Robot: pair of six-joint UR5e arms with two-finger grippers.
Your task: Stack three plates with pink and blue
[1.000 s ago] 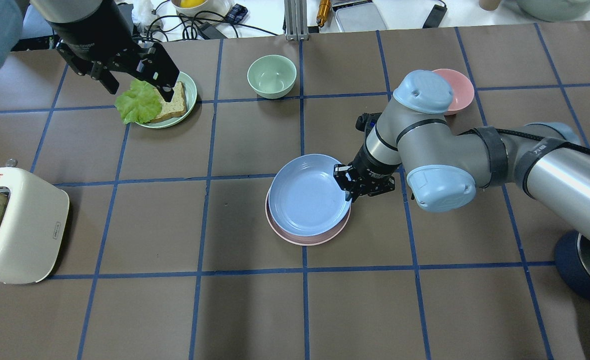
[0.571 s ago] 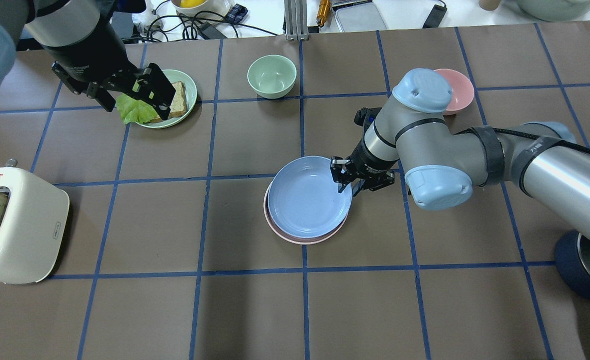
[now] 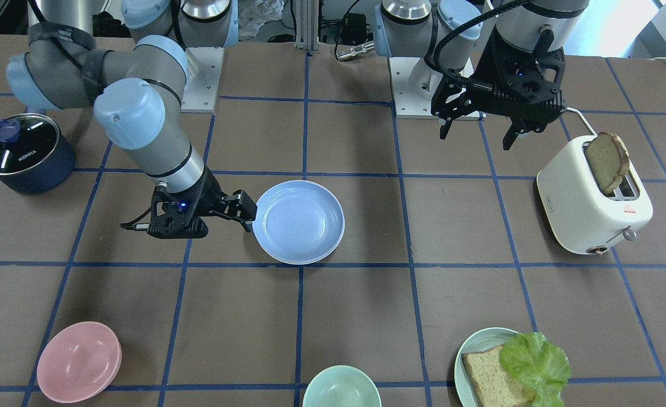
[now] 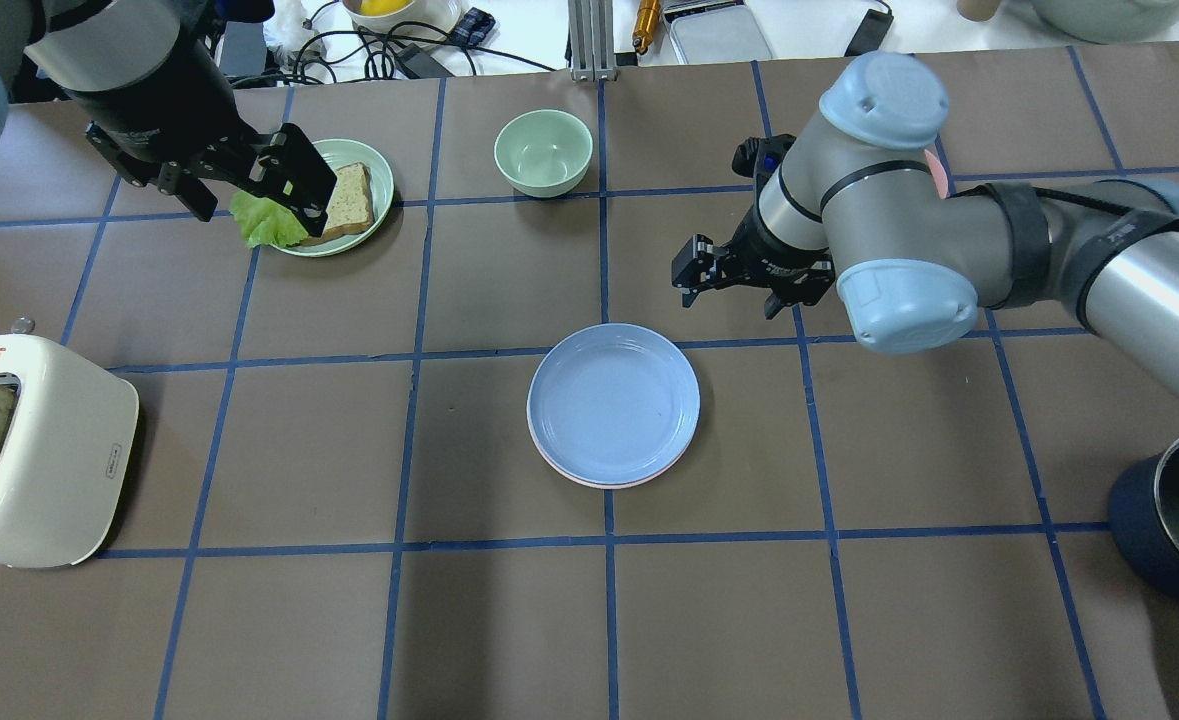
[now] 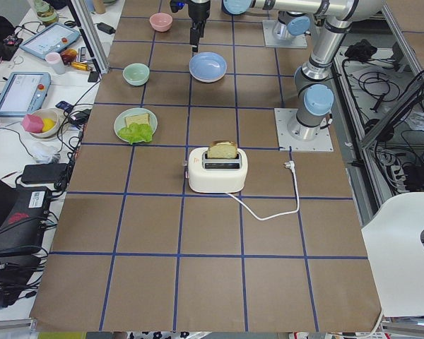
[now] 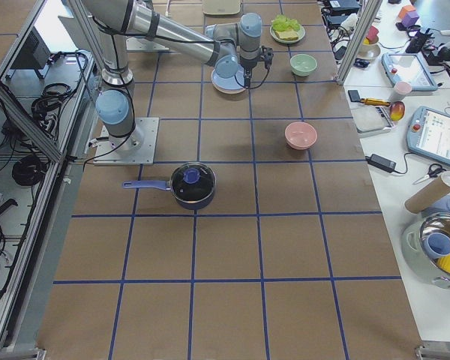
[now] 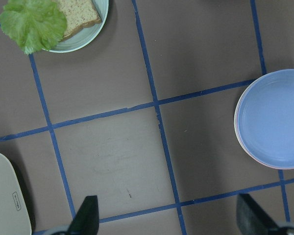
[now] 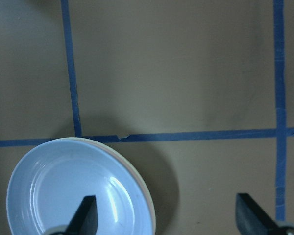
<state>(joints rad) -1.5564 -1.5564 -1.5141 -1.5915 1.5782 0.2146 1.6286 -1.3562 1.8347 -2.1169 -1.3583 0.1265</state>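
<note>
**Two plates show in the pile; the third is hard to see**

Two plates can be seen, one on top of the other, near the middle of the table [image 4: 279, 640]. The blue plate [image 4: 613, 403] is on top. A thin bit of the pink plate [image 4: 581, 483] peeks out from under it at the edge. The cream plate may be tucked in between them, but I cannot tell. The pile looks neat and flat, and nothing is touching it.

The right claw [image 4: 727, 285] is up in the air just past the pile. Its two fingers are spread wide and hold nothing. The left claw [image 4: 249, 185] is far off, up over bare table between the toaster and the pile. Its fingers are spread too, with nothing between them.

I think the stacking is done, or very close to done. If the cream plate is in the pile, the only job left is for the arms to move away.
</note>
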